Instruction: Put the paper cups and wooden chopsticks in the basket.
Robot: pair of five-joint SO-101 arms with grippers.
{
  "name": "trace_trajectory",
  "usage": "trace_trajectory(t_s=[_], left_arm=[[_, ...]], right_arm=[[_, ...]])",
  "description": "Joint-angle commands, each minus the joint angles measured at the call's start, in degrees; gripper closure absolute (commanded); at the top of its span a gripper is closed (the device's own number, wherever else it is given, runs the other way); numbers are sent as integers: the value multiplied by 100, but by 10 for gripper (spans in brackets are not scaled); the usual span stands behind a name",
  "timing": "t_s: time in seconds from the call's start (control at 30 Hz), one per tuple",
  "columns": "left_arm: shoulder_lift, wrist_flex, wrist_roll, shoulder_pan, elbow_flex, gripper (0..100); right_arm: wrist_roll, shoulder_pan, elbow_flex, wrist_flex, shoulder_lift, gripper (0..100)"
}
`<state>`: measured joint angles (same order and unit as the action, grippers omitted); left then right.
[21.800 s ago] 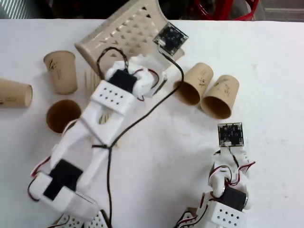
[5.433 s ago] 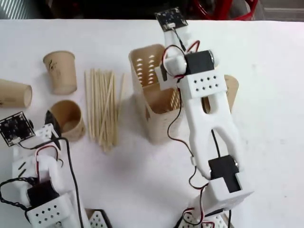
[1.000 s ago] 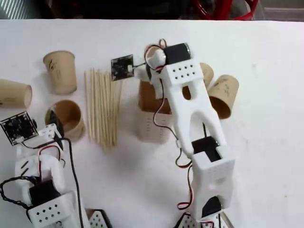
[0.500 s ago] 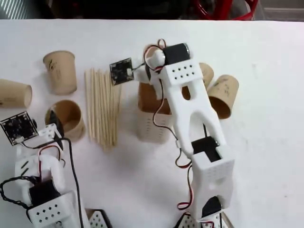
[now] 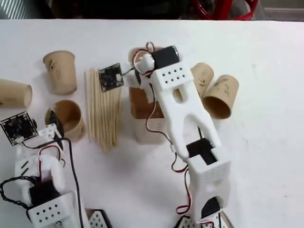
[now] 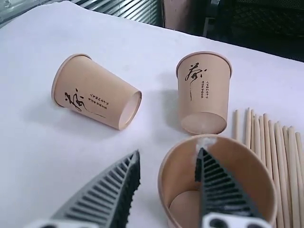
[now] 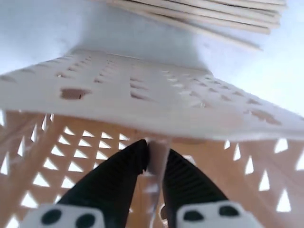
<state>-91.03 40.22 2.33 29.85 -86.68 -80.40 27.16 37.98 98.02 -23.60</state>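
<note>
Currently my right end effector point(image 7: 154, 154) pinches a wall of the basket point(image 7: 142, 99), which sits on the table point(image 5: 266, 47) between the chopsticks point(image 5: 102, 111) and 2 tipped paper cups point(image 5: 221, 97). My left end effector point(image 6: 167, 159) is spread across the rim of an upright cup point(image 6: 251, 180), 1 finger inside it.

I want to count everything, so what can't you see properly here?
High view: the basket is mostly under the right arm, so its inside is hidden.
High view: the cup lying at the left is cut off by the edge.
Left wrist view: the chopsticks run off the edge, so they can't be counted.
Left wrist view: a finger of the left gripper covers part of the upright cup.
</note>
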Motion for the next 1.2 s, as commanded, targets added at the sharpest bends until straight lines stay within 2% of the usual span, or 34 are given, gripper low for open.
trace_trajectory(t_s=[0.0, 0.17, 0.27, 0.4, 0.47, 0.57, 0.7, 0.77, 0.9, 1.03, 1.17], left_arm=[[-75, -97, -44, -57, 26, 801], [-75, -123, -44, -57, 26, 801], [-75, -88, -35, -119, 35, 801], [-75, -79, -70, -224, 26, 799], [-75, -79, -325, -215, 35, 801], [-75, 0, -712, -215, 70, 801], [-75, 360, -774, -409, 264, 801], [-75, 633, -791, -602, 360, 801], [-75, 1196, -1292, -725, 343, 799], [-75, 1187, -1345, -716, 176, 797], [-75, 1143, -1354, -743, 35, 797]], right_arm=[[686, 119, 158, 4, 435, 954], [1169, 127, 158, 4, 585, 816], [1530, 277, 158, 13, 901, 790], [2382, 444, 114, 31, 1578, 790], [2910, 382, 105, 40, 1991, 790], [3789, -40, 70, 40, 2721, 813], [4176, -1068, -791, 40, 3934, 940], [3965, -1727, -1618, 4, 4453, 967], [2075, -2774, -3719, -409, 5288, 899], [1020, -3442, -5987, -2422, 5991, 856], [923, -3626, -7921, -4646, 6712, 857]])
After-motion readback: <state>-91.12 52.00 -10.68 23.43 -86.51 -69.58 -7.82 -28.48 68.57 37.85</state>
